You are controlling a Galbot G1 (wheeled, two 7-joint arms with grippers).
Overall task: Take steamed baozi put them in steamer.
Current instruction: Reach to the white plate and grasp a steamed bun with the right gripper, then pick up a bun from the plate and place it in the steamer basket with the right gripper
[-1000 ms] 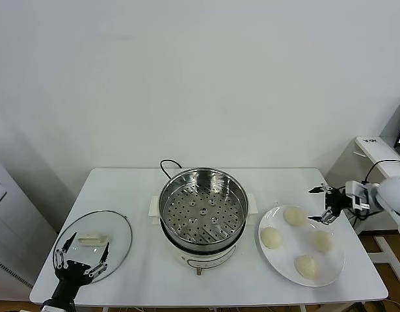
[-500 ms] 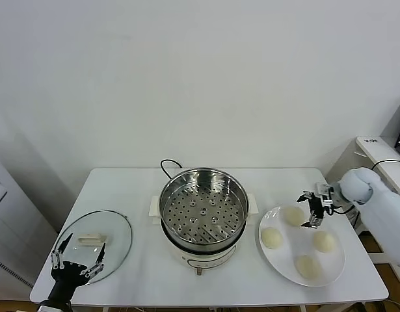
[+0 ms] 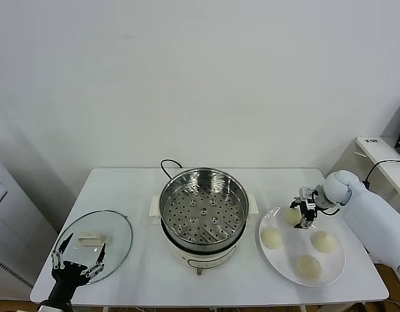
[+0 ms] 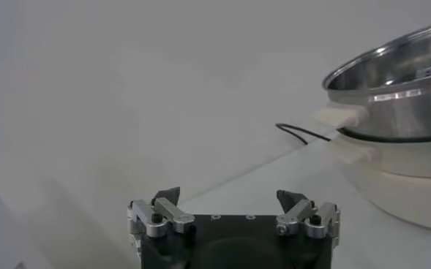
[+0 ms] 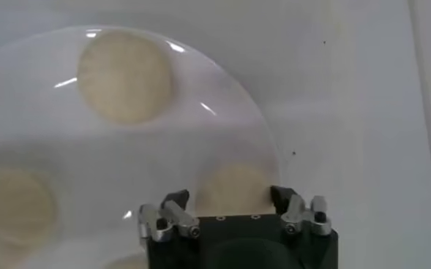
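Note:
The steel steamer (image 3: 203, 208) with its perforated tray stands mid-table on a cream base; its rim shows in the left wrist view (image 4: 398, 73). Several pale baozi lie on a white plate (image 3: 297, 250): one nearest the steamer (image 3: 271, 238), one on the right (image 3: 323, 241), one at the front (image 3: 308, 266), and one at the back (image 3: 291, 216). My right gripper (image 3: 302, 212) is open just above the back baozi, which sits between its spread jaws in the right wrist view (image 5: 233, 191). My left gripper (image 3: 76, 263) is open and empty at the table's front left.
A round glass lid (image 3: 115, 227) with a white handle (image 3: 92, 239) lies flat at the left, just beyond my left gripper. A black cord (image 3: 167, 166) runs behind the steamer. Another baozi (image 5: 124, 75) shows farther off on the plate (image 5: 164, 161).
My right gripper has come down and a little left over the plate to the back baozi. The left gripper has stayed nearly still.

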